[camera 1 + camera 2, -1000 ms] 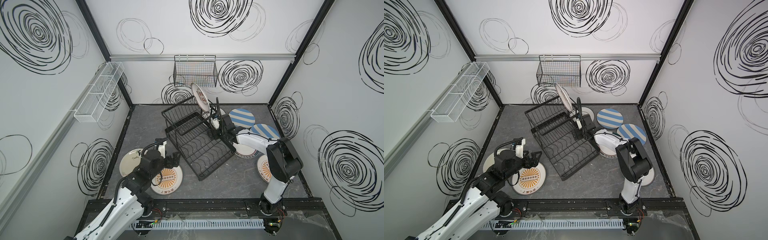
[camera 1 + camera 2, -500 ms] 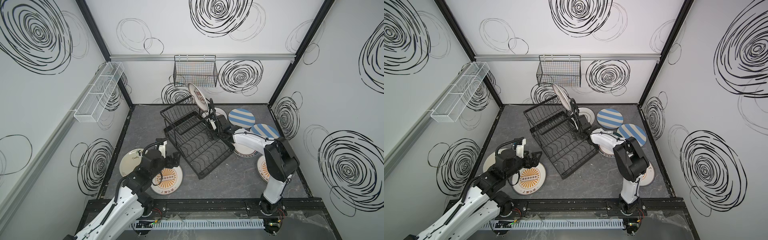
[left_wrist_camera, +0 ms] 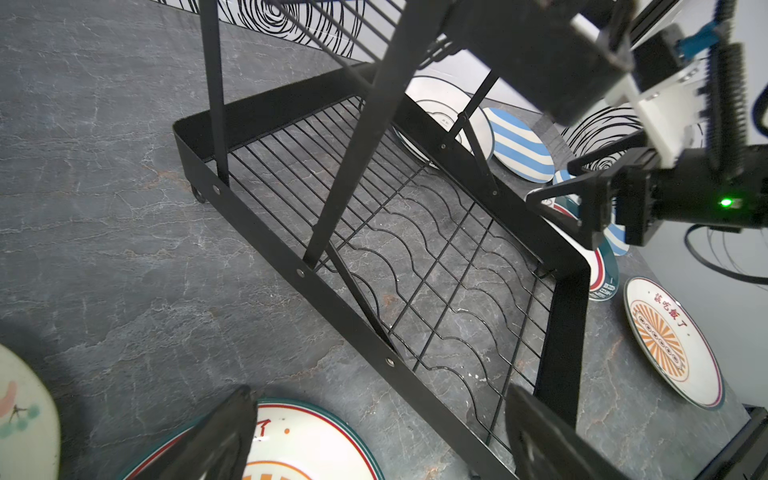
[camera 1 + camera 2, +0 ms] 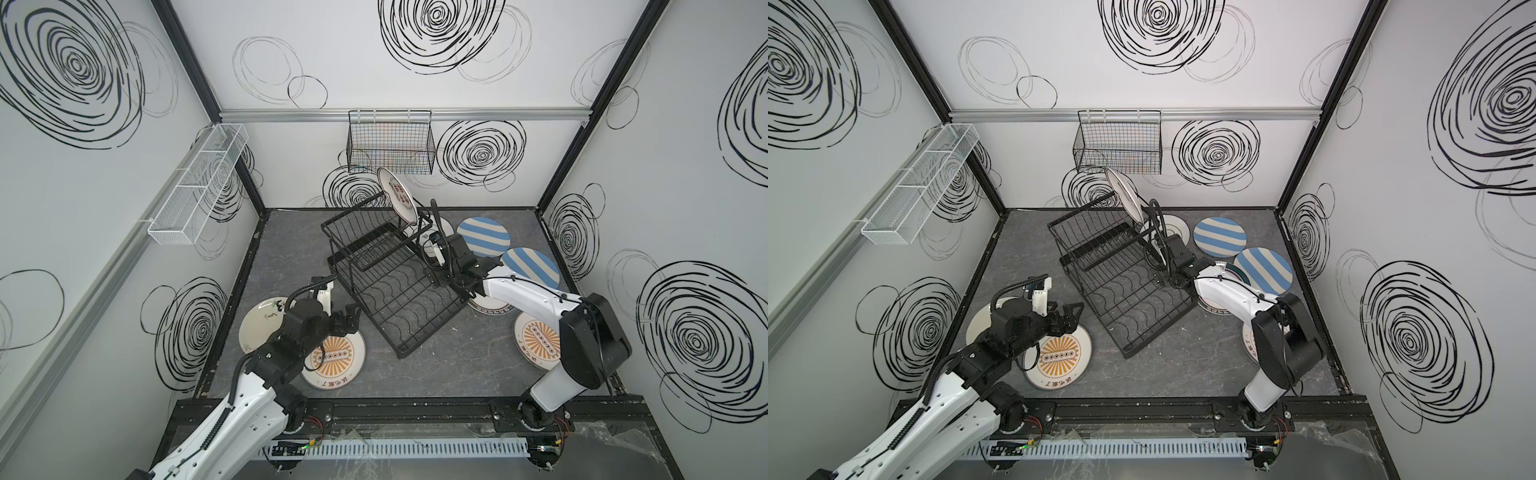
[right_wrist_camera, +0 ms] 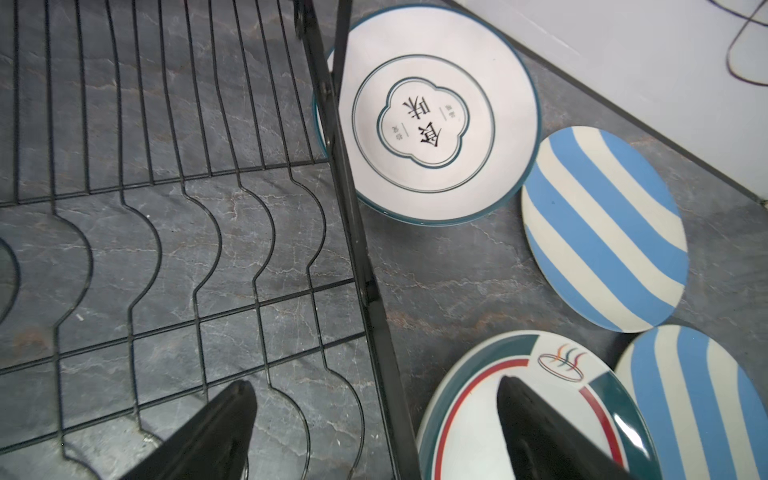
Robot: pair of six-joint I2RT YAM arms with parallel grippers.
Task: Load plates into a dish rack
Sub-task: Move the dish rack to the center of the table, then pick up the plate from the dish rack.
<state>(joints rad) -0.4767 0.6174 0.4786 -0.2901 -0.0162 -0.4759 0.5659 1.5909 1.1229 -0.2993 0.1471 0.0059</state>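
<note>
The black wire dish rack (image 4: 390,274) (image 4: 1121,270) stands slantwise mid-floor. One plate with red characters (image 4: 399,199) (image 4: 1123,195) stands on edge in its raised basket. My right gripper (image 4: 436,279) (image 5: 376,415) is open and empty, straddling the rack's long rim (image 5: 365,266). One of its fingers (image 5: 216,432) is over the wavy tray, the other over a green-red rimmed plate (image 5: 478,415). My left gripper (image 4: 349,322) (image 3: 378,432) is open and empty above an orange sunburst plate (image 4: 332,357) (image 3: 299,440).
Flat on the floor lie a white emblem plate (image 5: 432,116), two blue-striped plates (image 4: 484,237) (image 4: 532,266), a second sunburst plate (image 4: 536,340) and a cream plate (image 4: 262,324). A black mesh basket (image 4: 390,145) and a white mesh tray (image 4: 199,187) hang on the walls.
My right arm has drawn back a little from the upper basket, and its gripper is now slightly higher, beside the rack's tray. The left arm and the plates have not moved.
</note>
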